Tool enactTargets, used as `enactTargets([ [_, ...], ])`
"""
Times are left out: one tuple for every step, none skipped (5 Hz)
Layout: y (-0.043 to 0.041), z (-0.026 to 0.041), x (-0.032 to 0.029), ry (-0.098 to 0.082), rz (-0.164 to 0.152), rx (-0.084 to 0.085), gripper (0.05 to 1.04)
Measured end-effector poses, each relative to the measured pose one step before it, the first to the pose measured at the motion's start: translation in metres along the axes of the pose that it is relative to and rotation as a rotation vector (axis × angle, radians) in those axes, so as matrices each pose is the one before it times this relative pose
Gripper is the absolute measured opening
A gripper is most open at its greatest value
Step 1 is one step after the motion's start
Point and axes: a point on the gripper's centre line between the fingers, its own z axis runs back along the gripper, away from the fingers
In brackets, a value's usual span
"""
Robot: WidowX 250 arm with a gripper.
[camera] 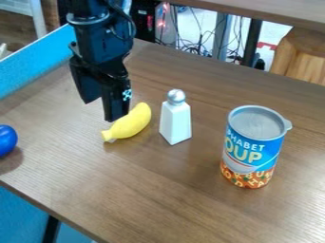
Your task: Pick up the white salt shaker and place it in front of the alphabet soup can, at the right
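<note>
With 12 o'clock at the far edge and the banana as the clock's centre, a can (253, 147) stands upright on the table (171, 199) nearest the camera, towards 4 o'clock; a blue thing (7, 140) sits at about 9 o'clock, cut off by the view's edge; a white shaker (176, 121) with a silvery cap stands upright just beside the banana, at 3 o'clock.

The yellow banana (132, 124) lies on the table, its narrow end pointing to 8 o'clock; the gripper (100, 110) hangs at about 10 o'clock from it, its 2 fingers spread with nothing between them; 1 fingertip overlaps the banana in the view, and whether they touch I cannot tell.

Farther off, cables (200, 46) hang and tangle at about 1 o'clock.

Lowered off-centre, a finger could press on the banana's curved side and roll it; a sideways push towards 3 o'clock could drive it into the shaker, which looks tall and narrow enough to tip.

The can's label carries big lettering on blue, with smaller letters on the orange band below; the shaker's white side looks plain.
</note>
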Motion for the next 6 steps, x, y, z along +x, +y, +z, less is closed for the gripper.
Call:
enactTargets([
  [-0.00087, -0.00572, -0.00255, 0.0211, 0.0009, -0.0092, 1.001],
  [-0.00083, 0.00137, 0.00329, -0.0125, -0.0248, 0.005, 1.001],
  [-0.00156, 0.00751, 0.01265, -0.0399, -0.0155, -0.0258, 1.001],
  [-0.00165, -0.009, 0.0143, 0.0286, -0.0821, -0.0195, 1.001],
  [-0.00159, -0.00582, 0.01659, -0.0013, -0.0613, 0.0044, 1.001],
  [-0.00342, 0.0, 0.01545, 0.0205, -0.0634, 0.0556, 1.001],
])
